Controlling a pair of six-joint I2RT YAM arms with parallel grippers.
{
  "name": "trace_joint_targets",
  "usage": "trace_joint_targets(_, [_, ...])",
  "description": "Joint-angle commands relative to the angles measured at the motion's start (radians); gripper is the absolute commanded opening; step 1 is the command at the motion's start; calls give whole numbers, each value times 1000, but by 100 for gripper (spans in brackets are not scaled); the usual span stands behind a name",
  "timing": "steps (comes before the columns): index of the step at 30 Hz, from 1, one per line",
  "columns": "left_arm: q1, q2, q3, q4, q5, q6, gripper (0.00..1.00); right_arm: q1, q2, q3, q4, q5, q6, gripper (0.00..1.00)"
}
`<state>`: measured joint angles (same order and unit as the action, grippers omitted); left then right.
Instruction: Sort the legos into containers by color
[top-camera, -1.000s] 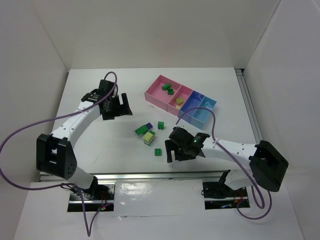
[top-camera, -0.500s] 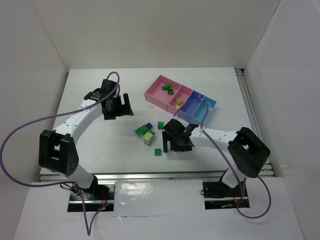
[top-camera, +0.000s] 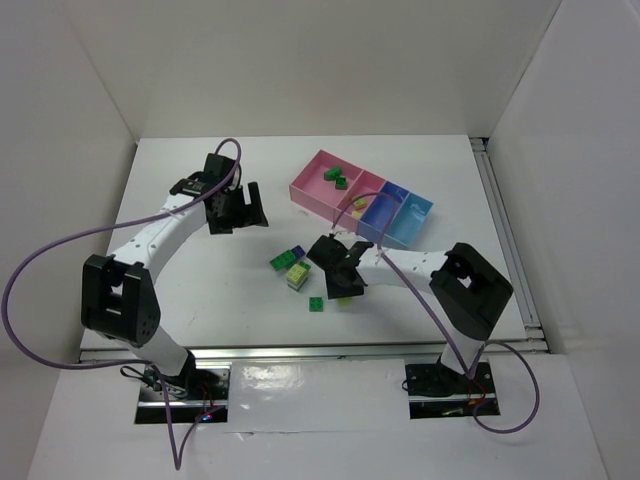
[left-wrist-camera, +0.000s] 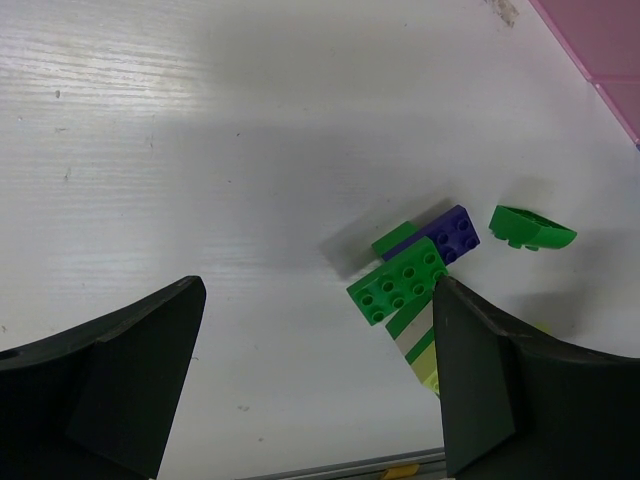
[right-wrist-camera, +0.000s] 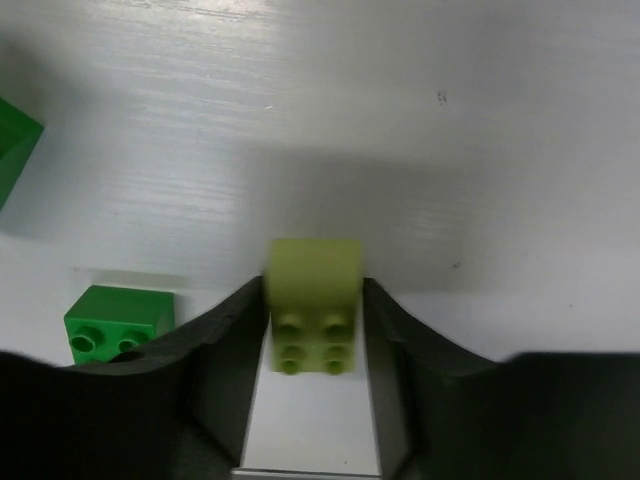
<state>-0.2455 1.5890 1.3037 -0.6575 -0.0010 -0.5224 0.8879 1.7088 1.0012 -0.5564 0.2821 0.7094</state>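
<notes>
**Top external.** The left fingers (top-camera: 254, 206) hang spread above the bench (top-camera: 200, 280), well short of the loose pile (top-camera: 291, 266) of legos. They look parked so that the other arm has room to work. The right fingers (top-camera: 340, 284) reach down just beside a lone green brick (top-camera: 316, 304), with a speck of pale yellow at their tips. At the far side, the large pink tray (top-camera: 315, 180) holds two green pieces. The small pink tray (top-camera: 368, 188) next to it holds a yellowish one, so yellow probably goes there. The blue tray (top-camera: 383, 220) and the light blue tray (top-camera: 415, 208) complete the row.

**Left wrist.** The left fingers (left-wrist-camera: 100, 380) stand wide apart and hold nothing. Between them on the bench lies a green studded brick (left-wrist-camera: 400, 285), touching a dark blue brick (left-wrist-camera: 447, 234). A curved green piece (left-wrist-camera: 530, 228) lies just beside those two, and a pale yellow-green block (left-wrist-camera: 425, 365) sits at the near edge. This camera is aimed at the pile, which suggests the next pick will come from there.

**Right wrist.** The right fingers (right-wrist-camera: 225, 350) are closed on a pale yellow brick (right-wrist-camera: 312, 270) and press its two side faces. Its studs point towards the camera, and gripping flat walls like this should stop it twisting. Whether it is clear of the bench cannot be told. A green square brick (right-wrist-camera: 120, 322) rests on the bench near the left finger.
</notes>
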Motion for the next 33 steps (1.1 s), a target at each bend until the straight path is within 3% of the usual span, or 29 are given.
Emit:
trace_joint_targets(1, [-5, 12, 29, -1, 4, 21, 96, 19, 22, 66, -103, 86, 27, 47])
trace_joint_targets(2, [-5, 12, 29, -1, 4, 21, 96, 19, 12, 98, -115, 95, 27, 37])
trace_joint_targets(4, [-5, 12, 29, -1, 13, 21, 96, 19, 2, 135, -135, 135, 9, 32])
trace_joint_targets(14, [-5, 23, 39, 21, 32, 22, 96, -210, 47, 428, -103, 160, -209, 31])
trace_joint_targets(19, [-5, 23, 48, 12, 51, 13, 96, -345, 142, 574, -62, 117, -298, 31])
trace_joint_targets(26, [-5, 12, 48, 2, 33, 13, 96, -435, 302, 730, -13, 81, -320, 32])
trace_joint_targets(28, [-5, 2, 48, -7, 33, 13, 96, -451, 327, 755, 13, 57, -320, 45])
trace_joint_targets(30, [-5, -7, 37, -7, 22, 13, 96, -461, 336, 764, 45, 37, -329, 74])
trace_joint_targets(33, [-5, -8, 28, -7, 22, 13, 96, -461, 292, 739, 67, 37, -340, 78])
